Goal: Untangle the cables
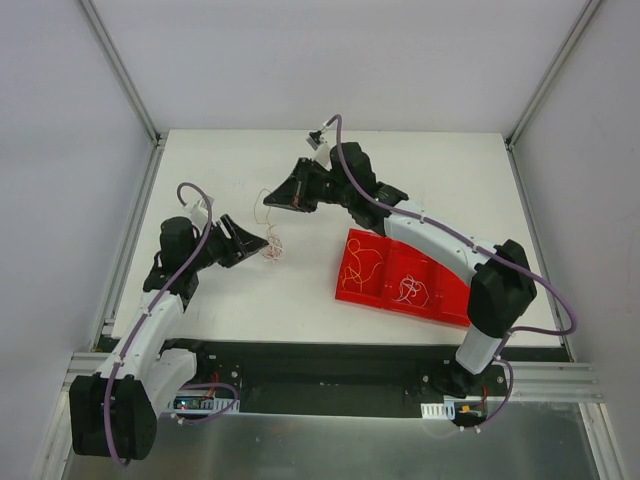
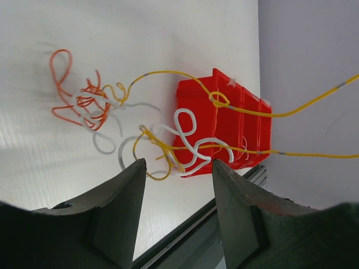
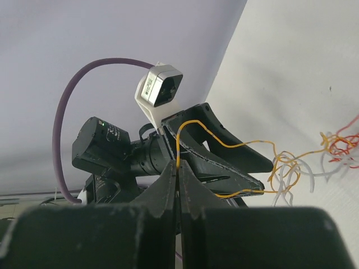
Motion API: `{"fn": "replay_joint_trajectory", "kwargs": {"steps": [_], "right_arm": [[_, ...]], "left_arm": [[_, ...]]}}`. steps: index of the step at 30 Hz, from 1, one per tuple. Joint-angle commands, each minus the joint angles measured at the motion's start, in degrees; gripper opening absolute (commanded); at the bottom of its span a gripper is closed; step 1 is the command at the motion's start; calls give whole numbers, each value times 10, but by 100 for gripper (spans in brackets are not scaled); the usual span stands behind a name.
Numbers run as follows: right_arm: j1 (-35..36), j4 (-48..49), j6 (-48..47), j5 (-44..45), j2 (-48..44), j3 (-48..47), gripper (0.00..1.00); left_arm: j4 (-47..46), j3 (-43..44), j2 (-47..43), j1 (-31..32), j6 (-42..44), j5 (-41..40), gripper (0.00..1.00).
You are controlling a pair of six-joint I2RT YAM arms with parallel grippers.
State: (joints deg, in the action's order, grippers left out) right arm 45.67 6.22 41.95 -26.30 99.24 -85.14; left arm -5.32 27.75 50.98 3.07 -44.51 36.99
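Nearby, a red bin (image 1: 452, 292) lay on the white table (image 1: 260, 300) on the right arm's side, with loose yellow and white strands in its compartments. The cables (image 2: 92, 105), an orange, white and yellow tangle, hung in the air just ahead of the left fingers (image 2: 130, 193). These stood partly apart with nothing clamped; a yellow loop hung at the mouth of the gap, and whether it touched them could not be told. The right fingers (image 3: 171, 188) were pressed together on a yellow strand (image 3: 224, 144) that led back to the tangle. From the right wrist, the left arm's wrist and its camera (image 3: 160, 89) blocked much of the background. Yellow strands ran off the edge of the left wrist view, and from above the tangle was too small to sort by colour.
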Motion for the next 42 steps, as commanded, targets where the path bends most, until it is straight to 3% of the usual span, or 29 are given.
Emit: {"fn": "replay_joint_trajectory", "kwargs": {"steps": [1,13,19,24,31,42], "right_arm": [[7,39,7,-14,-27,0,0],[15,48,9,-18,-15,-6,0],[16,47,7,-18,-17,-4,0],[15,47,8,-20,-12,-7,0],[16,50,10,-20,-12,-11,0],[20,51,14,-20,-9,-18,0]], "left_arm": [[-43,-1,2,8,-21,21,50],[-55,6,13,21,-22,22,29],[13,32,-37,21,0,-17,41],[26,46,-66,21,1,-32,35],[19,51,-12,28,-2,-8,28],[-6,34,33,57,-18,-34,31]]}}
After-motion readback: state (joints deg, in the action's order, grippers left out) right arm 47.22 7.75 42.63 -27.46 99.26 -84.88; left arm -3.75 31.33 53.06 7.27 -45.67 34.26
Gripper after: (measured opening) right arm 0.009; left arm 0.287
